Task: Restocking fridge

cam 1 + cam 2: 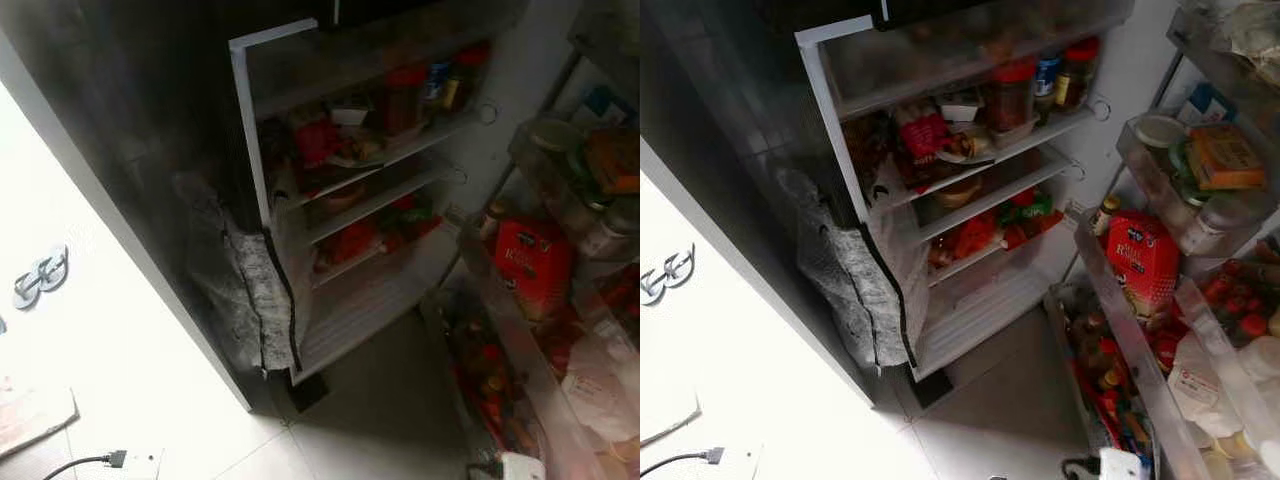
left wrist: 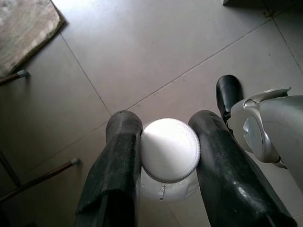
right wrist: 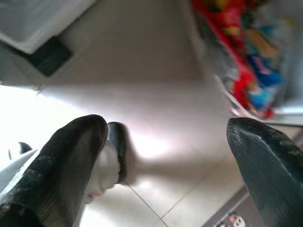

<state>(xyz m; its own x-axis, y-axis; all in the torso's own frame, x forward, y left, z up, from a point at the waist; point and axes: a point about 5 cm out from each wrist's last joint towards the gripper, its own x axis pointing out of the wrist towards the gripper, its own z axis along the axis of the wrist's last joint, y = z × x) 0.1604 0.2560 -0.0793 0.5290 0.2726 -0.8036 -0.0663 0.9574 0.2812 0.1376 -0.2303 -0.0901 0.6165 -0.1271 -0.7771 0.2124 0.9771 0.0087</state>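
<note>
The fridge (image 1: 970, 180) stands open, door swung wide beside it, ready for stock; the left gripper (image 2: 165, 156) hangs over the floor tiles well below the fridge shelves, its two fingers (image 2: 120, 161) closed on one white-capped bottle (image 2: 169, 150), held by the cap for carrying. The right gripper (image 3: 165, 156) hangs near the fridge's foot, its two fingers spread wide and holding nothing; one red carton (image 1: 1142, 262) sits in the fridge door.

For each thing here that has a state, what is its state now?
Fridge: open, shelves stocked.
Fridge door: swung wide, racks full.
Lowest shelf: bare.
Left gripper: shut on a white-capped bottle, above the floor tiles.
Right gripper: open, holding nothing.
Red carton: upright in the door rack.
</note>
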